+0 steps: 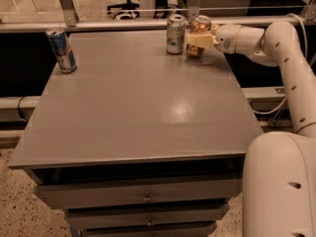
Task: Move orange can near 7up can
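The orange can [201, 23] stands upright at the far edge of the table [138, 107], just to the right of the 7up can [176, 33]. From here I can't tell whether the two touch. The gripper [194, 41] is starting to open around the orange can's middle, its pale fingers [196, 37] wrapped across the front. I can't make out whether the can's base rests on the table or sits just off it. The white arm [286, 48] reaches in from the right. A blue can [61, 50] stands well apart at the far left corner. Drawers [145, 196] sit under the tabletop.
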Tool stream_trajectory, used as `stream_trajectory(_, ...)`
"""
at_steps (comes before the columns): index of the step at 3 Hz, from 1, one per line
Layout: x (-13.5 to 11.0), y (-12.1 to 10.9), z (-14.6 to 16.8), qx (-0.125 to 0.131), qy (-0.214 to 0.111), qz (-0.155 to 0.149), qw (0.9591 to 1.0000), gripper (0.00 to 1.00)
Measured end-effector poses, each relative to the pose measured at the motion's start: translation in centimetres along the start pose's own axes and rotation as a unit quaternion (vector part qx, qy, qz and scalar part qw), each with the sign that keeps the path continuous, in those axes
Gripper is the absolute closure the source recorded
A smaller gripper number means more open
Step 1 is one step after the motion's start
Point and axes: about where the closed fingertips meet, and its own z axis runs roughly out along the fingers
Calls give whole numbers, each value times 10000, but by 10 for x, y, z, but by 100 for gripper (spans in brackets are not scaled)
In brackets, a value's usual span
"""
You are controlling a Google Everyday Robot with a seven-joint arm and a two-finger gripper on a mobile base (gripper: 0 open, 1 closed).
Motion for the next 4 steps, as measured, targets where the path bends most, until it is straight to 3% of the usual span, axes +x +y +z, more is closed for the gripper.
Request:
stream_trajectory(1, 3, 13, 10, -364, 95, -69, 9993, 74)
stream_trajectory(2, 3, 21, 14, -569, 230, -194, 9979, 50)
stream_trajectory(4, 0, 21, 6, -603, 414, -457, 9963, 0)
